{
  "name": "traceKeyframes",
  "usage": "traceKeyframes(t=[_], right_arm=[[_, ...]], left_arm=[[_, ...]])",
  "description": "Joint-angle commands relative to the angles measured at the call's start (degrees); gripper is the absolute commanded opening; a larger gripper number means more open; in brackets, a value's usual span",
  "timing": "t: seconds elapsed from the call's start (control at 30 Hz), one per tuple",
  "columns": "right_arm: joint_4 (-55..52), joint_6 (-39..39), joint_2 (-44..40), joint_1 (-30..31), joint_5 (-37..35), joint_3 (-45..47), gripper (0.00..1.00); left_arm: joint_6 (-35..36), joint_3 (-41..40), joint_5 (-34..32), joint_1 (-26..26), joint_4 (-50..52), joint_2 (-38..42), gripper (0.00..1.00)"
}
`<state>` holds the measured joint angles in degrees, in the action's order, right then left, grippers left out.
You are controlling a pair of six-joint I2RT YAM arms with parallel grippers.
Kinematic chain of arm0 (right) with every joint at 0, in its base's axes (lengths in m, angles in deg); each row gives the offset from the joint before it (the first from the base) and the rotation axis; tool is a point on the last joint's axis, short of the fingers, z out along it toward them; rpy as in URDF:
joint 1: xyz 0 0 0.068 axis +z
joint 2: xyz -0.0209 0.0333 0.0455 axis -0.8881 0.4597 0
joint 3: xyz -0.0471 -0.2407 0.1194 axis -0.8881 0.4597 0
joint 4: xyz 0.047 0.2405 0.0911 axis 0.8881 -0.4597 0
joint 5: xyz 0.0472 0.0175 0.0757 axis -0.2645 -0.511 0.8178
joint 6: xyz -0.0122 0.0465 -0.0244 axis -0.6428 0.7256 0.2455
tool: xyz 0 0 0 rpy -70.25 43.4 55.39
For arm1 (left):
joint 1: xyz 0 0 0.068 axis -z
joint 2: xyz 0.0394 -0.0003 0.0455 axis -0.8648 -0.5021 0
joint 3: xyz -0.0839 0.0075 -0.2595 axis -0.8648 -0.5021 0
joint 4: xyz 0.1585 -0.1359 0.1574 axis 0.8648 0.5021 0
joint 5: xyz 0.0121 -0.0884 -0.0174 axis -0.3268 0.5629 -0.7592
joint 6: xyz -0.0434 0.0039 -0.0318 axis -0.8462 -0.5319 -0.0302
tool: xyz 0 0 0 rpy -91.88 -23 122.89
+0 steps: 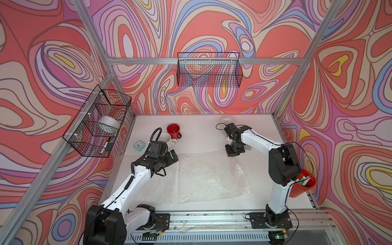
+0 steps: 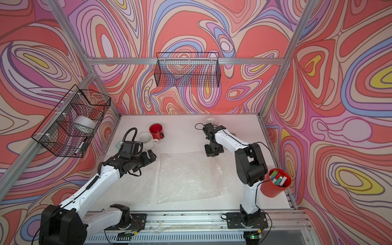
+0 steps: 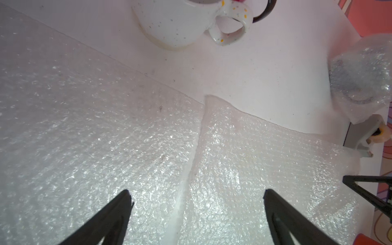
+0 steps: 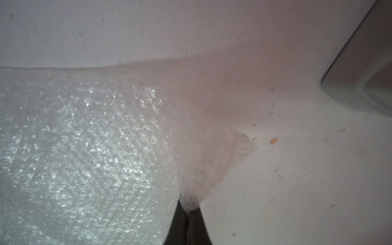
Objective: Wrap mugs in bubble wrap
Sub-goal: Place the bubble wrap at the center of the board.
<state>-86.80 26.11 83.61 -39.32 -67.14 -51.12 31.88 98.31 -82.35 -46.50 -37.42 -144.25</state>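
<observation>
A red mug [image 1: 173, 128] and a white speckled mug [image 1: 166, 137] stand side by side at the back left; the white mug [image 3: 178, 23] shows in the left wrist view too. One bubble wrap sheet [image 1: 212, 176] lies mid-table, and a second sheet [image 1: 135, 169] lies partly under my left arm. My left gripper [image 1: 174, 156] hovers open over the seam between the sheets [image 3: 196, 192], holding nothing. My right gripper [image 1: 232, 153] is shut on the far right corner of the middle sheet [image 4: 203, 169], pinched at its tips [image 4: 188, 206]. A grey mug wrapped in bubble wrap [image 3: 360, 80] sits at the back right.
A mint-green clock [image 1: 139, 145] sits left of the mugs. A grey tape dispenser [image 4: 364, 80] stands close to my right gripper. A wire basket [image 1: 99, 121] holding a white roll [image 1: 109, 124] hangs on the left wall, another basket [image 1: 209, 70] on the back wall. A red cup [image 1: 302, 184] stands beside my right arm.
</observation>
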Motion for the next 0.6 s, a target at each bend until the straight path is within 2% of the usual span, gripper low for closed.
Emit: traceKeyframes(t=[0.0, 0.1, 0.2, 0.3, 0.43, 0.57], right_arm=[[1.9, 1.9, -0.6, 0.0, -4.2, -1.4, 0.18], [3.4, 5.1, -3.8, 0.2, -9.5, -2.0, 0.46], [13.7, 6.4, -8.6, 1.9, -5.2, 1.0, 0.65], [22.7, 4.8, -7.2, 6.4, 4.1, 0.1, 0.67], [27.0, -0.2, 1.9, 14.6, 5.2, -8.2, 0.67], [30.9, 1.6, 9.5, 15.4, 8.0, -14.9, 0.67]], left_arm=[[2.1, 0.7, -4.5, 0.0, 0.1, 1.7, 1.00], [4.0, 5.2, -4.1, -1.0, 4.2, 0.2, 1.00], [4.8, 6.9, 0.5, -3.3, 2.4, -0.3, 1.00], [4.7, 7.6, 6.8, -6.9, -1.2, -1.3, 1.00], [6.7, 10.5, 10.3, -9.1, -3.3, -5.0, 0.98], [8.3, 13.2, 10.9, -9.1, -4.0, -7.6, 0.98]])
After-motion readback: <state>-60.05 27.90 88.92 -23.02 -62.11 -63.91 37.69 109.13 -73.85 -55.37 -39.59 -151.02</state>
